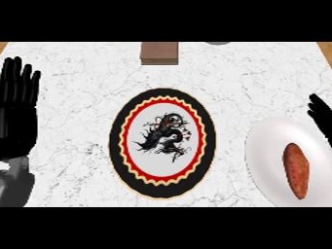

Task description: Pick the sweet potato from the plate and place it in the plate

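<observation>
Lying on white plate [269, 146], sweet potato [296, 169], no readable writing

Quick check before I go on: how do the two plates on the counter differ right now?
The white plate is plain; the patterned plate has a black rim, a red and cream zigzag ring and a dark dragon-like figure. The white plate holds the sweet potato; the patterned plate holds nothing. The white plate lies at the right, next to the right robot hand; the patterned plate lies mid-counter. Both lie flat.

Black robot hand [10, 116] (grey forearm [7, 187])
</observation>
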You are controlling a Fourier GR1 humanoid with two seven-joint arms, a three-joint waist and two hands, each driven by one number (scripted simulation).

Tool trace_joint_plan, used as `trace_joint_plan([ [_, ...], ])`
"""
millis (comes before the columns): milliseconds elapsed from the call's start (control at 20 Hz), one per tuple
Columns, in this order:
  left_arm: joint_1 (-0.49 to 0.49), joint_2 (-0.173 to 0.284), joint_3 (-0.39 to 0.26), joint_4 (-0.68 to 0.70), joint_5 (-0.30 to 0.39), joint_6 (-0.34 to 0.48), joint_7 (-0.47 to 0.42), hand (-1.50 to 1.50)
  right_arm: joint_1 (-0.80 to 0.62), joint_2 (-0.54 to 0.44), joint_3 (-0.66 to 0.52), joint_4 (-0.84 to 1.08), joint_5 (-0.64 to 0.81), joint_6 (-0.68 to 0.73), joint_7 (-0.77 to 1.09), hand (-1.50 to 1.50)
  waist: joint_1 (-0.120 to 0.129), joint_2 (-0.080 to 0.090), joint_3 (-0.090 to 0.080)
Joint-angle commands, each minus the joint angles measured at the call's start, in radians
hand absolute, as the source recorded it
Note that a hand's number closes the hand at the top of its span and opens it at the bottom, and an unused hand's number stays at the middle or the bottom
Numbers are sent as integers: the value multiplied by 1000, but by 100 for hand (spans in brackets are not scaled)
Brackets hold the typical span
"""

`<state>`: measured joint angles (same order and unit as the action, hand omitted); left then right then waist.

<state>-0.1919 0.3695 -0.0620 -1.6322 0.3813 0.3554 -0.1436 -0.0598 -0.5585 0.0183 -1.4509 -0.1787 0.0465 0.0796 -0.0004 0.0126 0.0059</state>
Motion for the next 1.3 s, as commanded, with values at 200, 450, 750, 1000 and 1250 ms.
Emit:
trace_joint_plan([
  [200, 173, 172, -59, 128, -187, -31, 24, 0, -72, 261, -239, -71, -421, -52, -62, -150, -29, -20, 3],
  [450, 292, 204, -97, 166, -241, -42, 9, 0, 50, 273, -388, -152, -247, -366, -199, -150, -47, -27, -6],
  [750, 262, 186, -107, 190, -262, -69, -10, 0, 287, 469, -409, -477, -299, -409, -293, -150, -34, -18, -7],
  [1000, 274, 152, -128, 141, -294, -56, 19, 0, 469, 384, -336, -623, -259, -275, -154, -150, -15, -15, -6],
  [1250, 317, 186, -92, 146, -270, -103, -37, 0, 554, 217, -297, -652, -153, -211, 14, -150, 2, -13, -7],
])
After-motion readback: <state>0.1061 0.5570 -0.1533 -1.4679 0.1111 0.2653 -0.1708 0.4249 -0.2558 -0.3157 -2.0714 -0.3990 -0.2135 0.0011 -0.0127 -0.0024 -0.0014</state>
